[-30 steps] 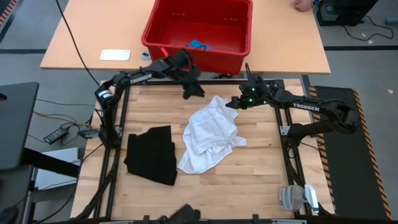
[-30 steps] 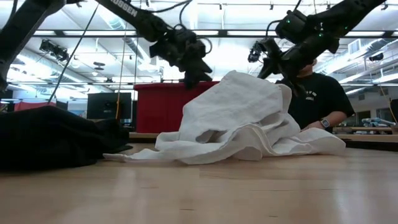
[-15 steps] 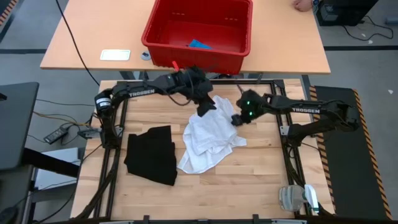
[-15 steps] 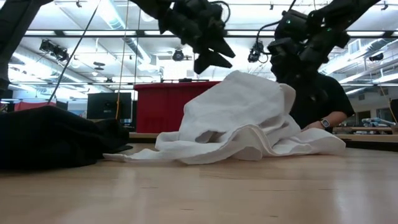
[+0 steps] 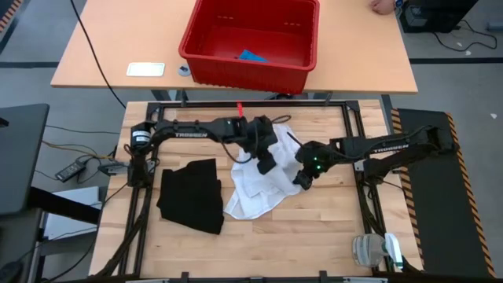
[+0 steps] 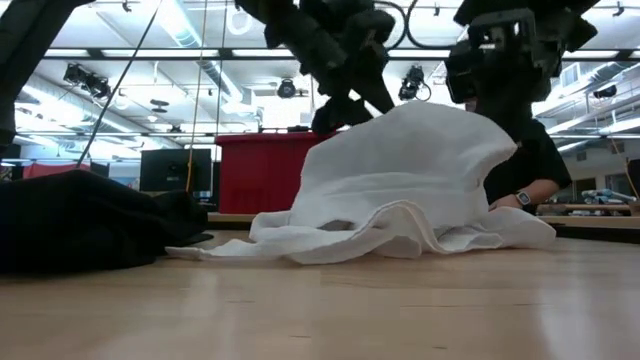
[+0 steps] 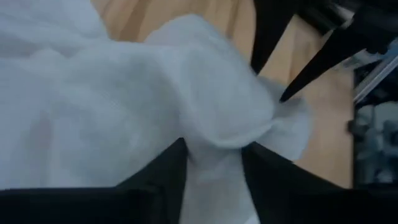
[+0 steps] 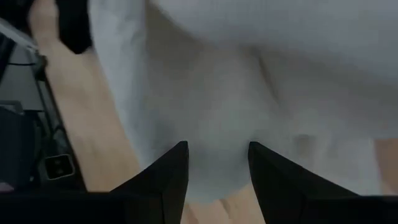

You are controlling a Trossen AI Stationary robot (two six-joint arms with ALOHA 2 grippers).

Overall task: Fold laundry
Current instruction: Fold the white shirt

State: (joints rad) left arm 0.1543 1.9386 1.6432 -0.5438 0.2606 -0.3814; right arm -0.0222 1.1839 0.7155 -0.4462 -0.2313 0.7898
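Note:
The white T-shirt (image 5: 255, 189) lies crumpled mid-table, and in the low view it rises in a broad hump (image 6: 400, 180). My left gripper (image 5: 265, 161) reaches in from the far left and sits on the shirt's far top, not yet shut on the cloth. My right gripper (image 5: 301, 179) hangs over the shirt's right side with its fingers apart (image 8: 217, 162); I cannot tell whether they touch the cloth. The black garment (image 5: 191, 195) lies flat on the table to the shirt's left. A small blue piece (image 5: 251, 56) lies inside the red basket. My left gripper has a raised fold of the white T-shirt (image 7: 214, 155) between its two open fingers (image 7: 168, 174), coming from above and slanting toward the near edge. The cloth bulges out beyond the fingertips. The rest of the shirt rests on the table.
The red basket (image 5: 244, 75) stands on the far table beyond the work frame, with a white card (image 5: 145, 69) to its left. A grey-white object (image 5: 376, 250) sits at the near right corner. A person in a black shirt (image 6: 530, 160) is behind the table.
Both grippers have come down and toward the near edge onto the white T-shirt, the left one swinging in from near the basket. The shirt's top has bulged higher and wider on its right side, while its lower edge has stayed on the table.

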